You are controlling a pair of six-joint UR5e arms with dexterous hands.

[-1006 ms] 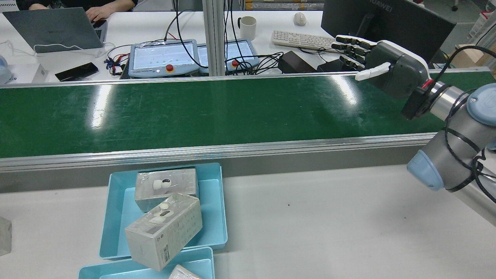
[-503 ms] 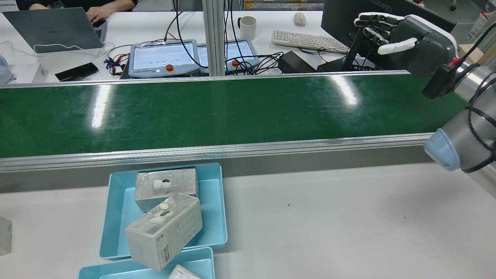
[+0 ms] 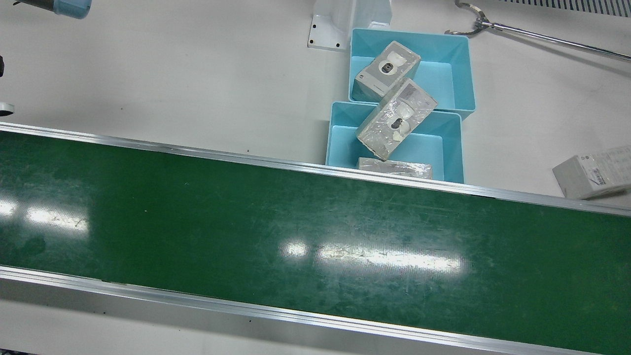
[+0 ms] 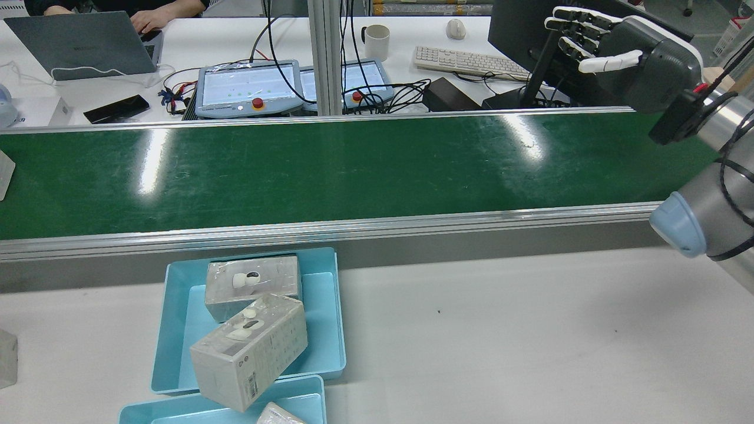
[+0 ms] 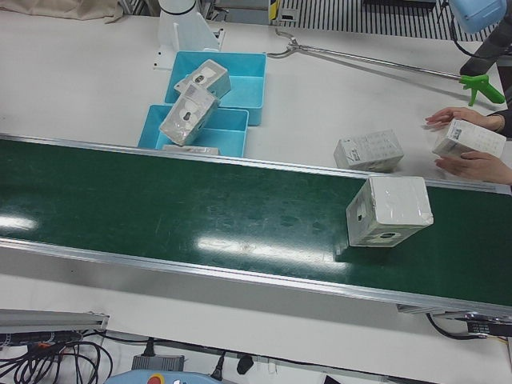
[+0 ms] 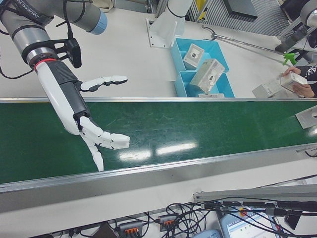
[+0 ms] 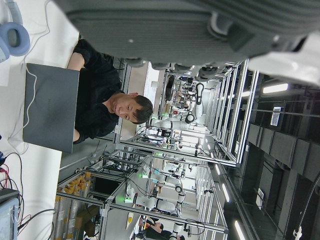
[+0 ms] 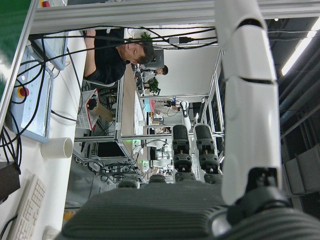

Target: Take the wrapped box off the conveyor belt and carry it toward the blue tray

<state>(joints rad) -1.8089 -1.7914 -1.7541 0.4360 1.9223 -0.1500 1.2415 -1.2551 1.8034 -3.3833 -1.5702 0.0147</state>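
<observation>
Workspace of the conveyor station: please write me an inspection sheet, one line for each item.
Surface: green conveyor belt glossy, with glare patches; white table beside it.
Job's things: one wrapped box stands on the belt at the left edge of the rear view; blue tray nearest the belt already holds boxes, one leaning over its rim; second tray behind it holds one box.
Clutter: loose box on the table; a person's hands hold another box; long reacher tool.
Hands: right hand open above the belt, holding nothing; left hand appears only as a dark edge in its own view, state unclear.
Cables: black cable along the right arm.
Surroundings: operator with laptop, pendants, keyboard, mug.
</observation>
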